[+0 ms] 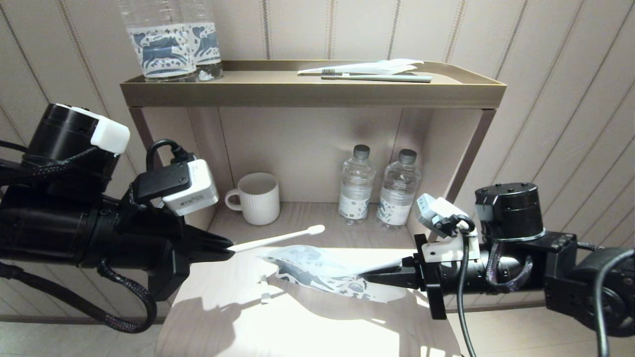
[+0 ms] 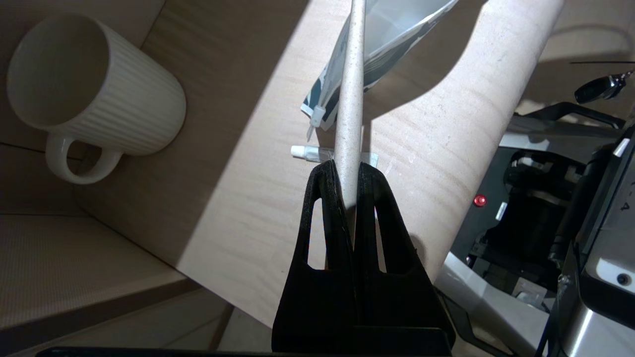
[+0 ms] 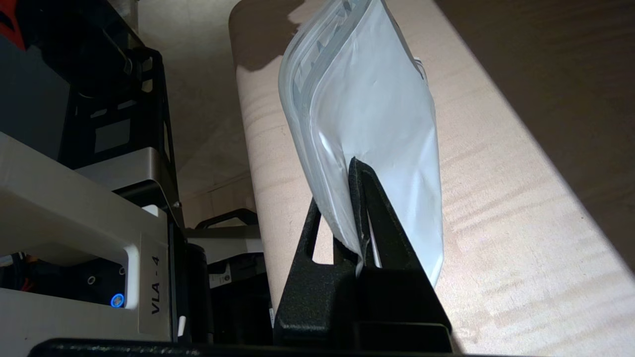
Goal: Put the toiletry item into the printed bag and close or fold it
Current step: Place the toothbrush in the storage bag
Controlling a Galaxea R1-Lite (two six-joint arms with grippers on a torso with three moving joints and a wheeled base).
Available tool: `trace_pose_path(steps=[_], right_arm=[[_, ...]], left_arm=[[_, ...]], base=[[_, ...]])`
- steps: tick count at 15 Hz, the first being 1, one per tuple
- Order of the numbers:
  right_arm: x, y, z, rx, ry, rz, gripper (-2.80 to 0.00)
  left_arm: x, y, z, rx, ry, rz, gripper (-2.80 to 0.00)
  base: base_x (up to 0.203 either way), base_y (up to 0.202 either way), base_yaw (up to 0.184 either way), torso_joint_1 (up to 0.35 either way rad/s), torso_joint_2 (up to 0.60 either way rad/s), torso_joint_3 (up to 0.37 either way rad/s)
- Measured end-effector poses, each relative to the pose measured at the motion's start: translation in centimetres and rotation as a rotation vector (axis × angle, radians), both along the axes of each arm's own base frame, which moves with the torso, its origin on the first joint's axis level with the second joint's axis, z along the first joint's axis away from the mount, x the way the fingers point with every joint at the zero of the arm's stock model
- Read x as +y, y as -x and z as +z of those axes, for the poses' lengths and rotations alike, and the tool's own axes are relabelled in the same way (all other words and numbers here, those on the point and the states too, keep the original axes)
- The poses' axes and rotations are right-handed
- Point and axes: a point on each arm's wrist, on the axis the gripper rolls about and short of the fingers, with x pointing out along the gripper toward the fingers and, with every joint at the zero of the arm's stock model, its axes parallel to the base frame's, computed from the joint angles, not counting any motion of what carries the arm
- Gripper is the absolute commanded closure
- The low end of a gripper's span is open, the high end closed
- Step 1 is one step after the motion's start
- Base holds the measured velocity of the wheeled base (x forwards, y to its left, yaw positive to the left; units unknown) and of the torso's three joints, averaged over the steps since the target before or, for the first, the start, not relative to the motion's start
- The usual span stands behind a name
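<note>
Left gripper (image 1: 229, 248) first: fingers clamped tight on the handle end of the toothbrush (image 1: 278, 239), which sticks straight out beyond the tips, its head rising slightly toward the back of the shelf. In the left wrist view the shaft runs from between the pads (image 2: 331, 188) up across the near corner of the printed bag (image 2: 377, 49) — so the brush lies above the pouch, not yet inside it. The zip slider (image 2: 317, 115) hangs just past the fingertips, and a small white tube (image 2: 310, 152) lies on the wooden shelf (image 1: 317, 317) right at the tips.

Moving across to the middle: the printed bag sags between the two grippers, its horse print facing up and its left end drooping onto the shelf.

On to the right gripper (image 1: 366, 277) — fingers pinched shut on the bag's edge, holding that end off the wood. The right wrist view shows the pouch rising beyond the tips with its layers bowed slightly apart.

To do this step well, I'd judge the left arm should draw the brush back, drop its head to the gap, and slide it in along the pouch's length while the right grip keeps the film taut.

What's unclear: whether the mouth gapes wide enough. Its opening faces away in the head view, and the brush shaft covers it in the left wrist view. The bristles aren't distinguishable. The mug (image 1: 254, 198) and the water bottles (image 1: 379, 188) stand well behind, out of the way.
</note>
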Motion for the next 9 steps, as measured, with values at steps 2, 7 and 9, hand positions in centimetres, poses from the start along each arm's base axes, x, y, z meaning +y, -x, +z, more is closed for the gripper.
trace_pose_path(steps=[2,7,9], right_arm=[[0.0,0.0,0.0,0.001,0.001,0.000,0.00],[0.0,0.0,-0.1,0.002,0.001,0.000,0.00],[0.0,0.0,-0.1,0.002,0.001,0.000,0.00]], left_arm=[[-0.2,-0.3,-0.3,0.009,-0.006,-0.003,0.00],[-0.2,-0.2,-1.1,0.038,-0.022,-0.007,0.00],[-0.1,0.1,-1.4,0.046,-0.027,-0.009,0.00]], base=[[0.000,0.000,0.000,0.000,0.00,0.000],[0.000,0.000,0.000,0.000,0.00,0.000],[0.000,0.000,0.000,0.000,0.00,0.000]])
